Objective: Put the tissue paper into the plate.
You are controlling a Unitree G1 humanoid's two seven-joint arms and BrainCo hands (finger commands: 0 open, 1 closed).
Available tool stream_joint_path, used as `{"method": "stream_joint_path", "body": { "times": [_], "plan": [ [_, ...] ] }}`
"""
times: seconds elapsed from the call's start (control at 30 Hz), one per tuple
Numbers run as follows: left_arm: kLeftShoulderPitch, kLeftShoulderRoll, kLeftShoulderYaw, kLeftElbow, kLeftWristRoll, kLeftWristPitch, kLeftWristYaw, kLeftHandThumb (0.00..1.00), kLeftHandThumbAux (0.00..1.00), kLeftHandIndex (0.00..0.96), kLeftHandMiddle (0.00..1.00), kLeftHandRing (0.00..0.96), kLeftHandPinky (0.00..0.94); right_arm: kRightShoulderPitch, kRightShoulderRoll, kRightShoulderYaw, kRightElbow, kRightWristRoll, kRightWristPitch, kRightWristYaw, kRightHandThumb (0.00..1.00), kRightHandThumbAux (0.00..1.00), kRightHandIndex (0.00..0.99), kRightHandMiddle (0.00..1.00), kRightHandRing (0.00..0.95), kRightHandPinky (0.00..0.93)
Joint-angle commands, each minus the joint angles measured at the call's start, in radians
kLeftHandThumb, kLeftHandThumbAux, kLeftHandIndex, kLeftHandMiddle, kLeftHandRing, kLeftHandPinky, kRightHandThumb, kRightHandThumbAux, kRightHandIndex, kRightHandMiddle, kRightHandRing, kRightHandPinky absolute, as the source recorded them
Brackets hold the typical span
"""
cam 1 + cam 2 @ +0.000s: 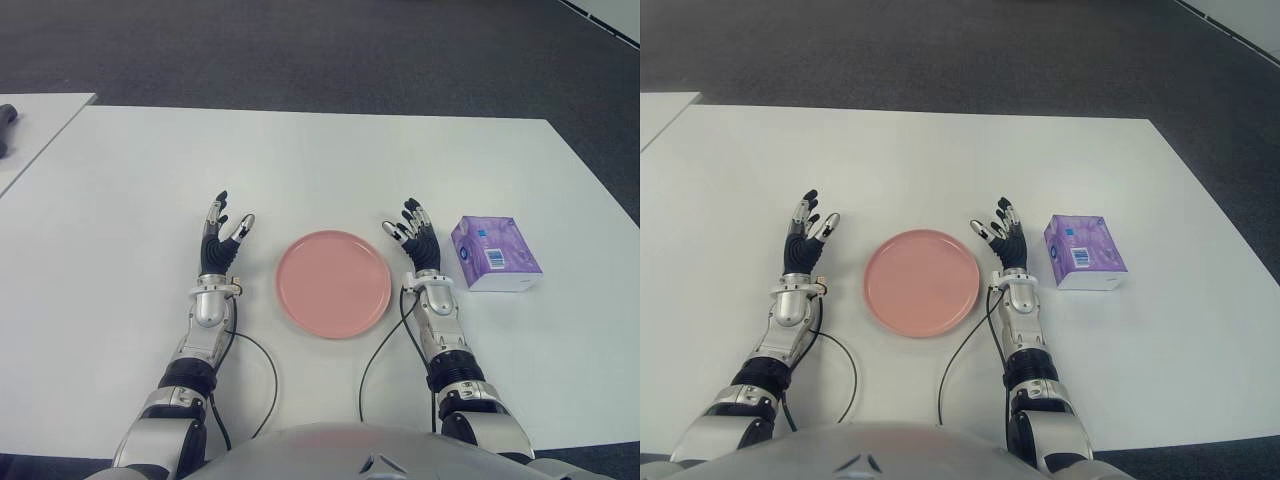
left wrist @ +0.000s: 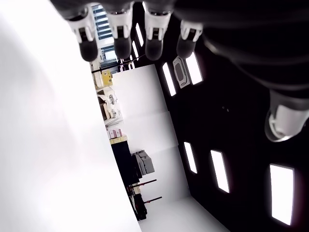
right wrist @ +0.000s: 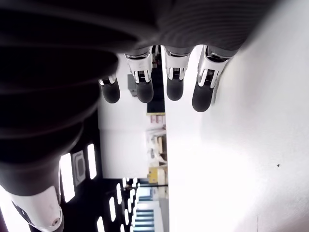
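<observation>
A white table (image 1: 320, 160) is set on dark grey carpet (image 1: 300, 50). The purple tissue paper pack (image 1: 494, 254) lies right of the pink plate (image 1: 333, 283), beside the empty, spread right hand (image 1: 414, 240); the left hand (image 1: 222, 240) is likewise spread.

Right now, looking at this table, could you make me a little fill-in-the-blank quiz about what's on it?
1. The plate between the two hands is ____ in colour.
2. The purple tissue pack lies beside the robot's ____ hand.
3. The left hand holds ____.

Missing words: pink; right; nothing
</observation>
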Motion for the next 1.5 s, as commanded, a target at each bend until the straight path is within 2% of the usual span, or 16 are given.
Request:
{"method": "stream_joint_path", "body": {
  "times": [0.03, 1.0, 1.23, 1.3, 1.37, 1.5],
  "plan": [
    [0.019, -0.002, -0.003, -0.003, -0.005, 0.019, -0.016, 0.000, 0.414, 0.000, 0.000, 0.000, 0.000, 0.044, 0.004, -0.004, 0.036, 0.005, 0.069, -0.002, 0.118, 0.705, 0.000, 0.013, 0.002, 0.005],
    [0.023, -0.013, -0.001, -0.019, -0.012, 0.036, -0.018, 0.000, 0.404, 0.000, 0.000, 0.000, 0.000, 0.041, -0.007, 0.009, 0.040, -0.005, 0.056, 0.020, 0.119, 0.715, 0.000, 0.001, 0.000, 0.000],
    [0.012, -0.015, 0.003, -0.005, -0.012, 0.032, -0.010, 0.000, 0.408, 0.000, 0.000, 0.000, 0.000, 0.016, 0.003, 0.005, 0.054, -0.004, 0.052, 0.001, 0.116, 0.729, 0.001, 0.000, 0.000, 0.007],
    [0.014, -0.015, 0.001, -0.010, -0.010, 0.038, -0.010, 0.000, 0.410, 0.000, 0.000, 0.000, 0.000, 0.003, 0.014, 0.011, 0.010, -0.014, 0.067, -0.023, 0.120, 0.728, 0.005, 0.001, 0.000, 0.016],
    [0.012, -0.016, 0.001, -0.008, -0.008, 0.037, -0.009, 0.000, 0.411, 0.000, 0.000, 0.000, 0.000, 0.011, 0.021, 0.025, -0.114, -0.033, 0.112, -0.051, 0.115, 0.726, 0.008, 0.004, 0.000, 0.022],
    [0.011, -0.017, 0.001, -0.007, -0.005, 0.037, -0.004, 0.000, 0.412, 0.000, 0.000, 0.000, 0.000, 0.017, 0.019, 0.041, -0.278, -0.077, 0.174, -0.093, 0.094, 0.719, 0.008, 0.008, 0.003, 0.021]
  ]
}}
